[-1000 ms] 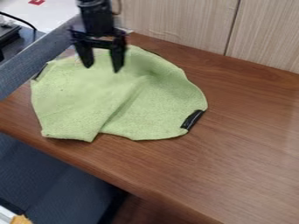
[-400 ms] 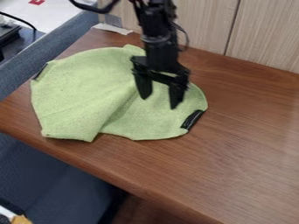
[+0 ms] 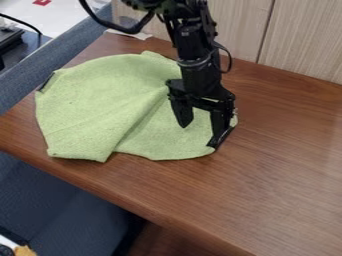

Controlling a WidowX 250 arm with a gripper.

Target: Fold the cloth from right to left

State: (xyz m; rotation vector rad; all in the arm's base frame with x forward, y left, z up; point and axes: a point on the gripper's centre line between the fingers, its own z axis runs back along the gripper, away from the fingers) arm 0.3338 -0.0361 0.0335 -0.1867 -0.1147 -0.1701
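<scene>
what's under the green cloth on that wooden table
The brown wooden tabletop, which shows around the edges of the green cloth. Anything beneath its middle is covered, so I can't tell.

Black jointed arm [image 3: 194,55], looping black cables [image 3: 123,28], tapered fingers [image 3: 182,112]
</scene>
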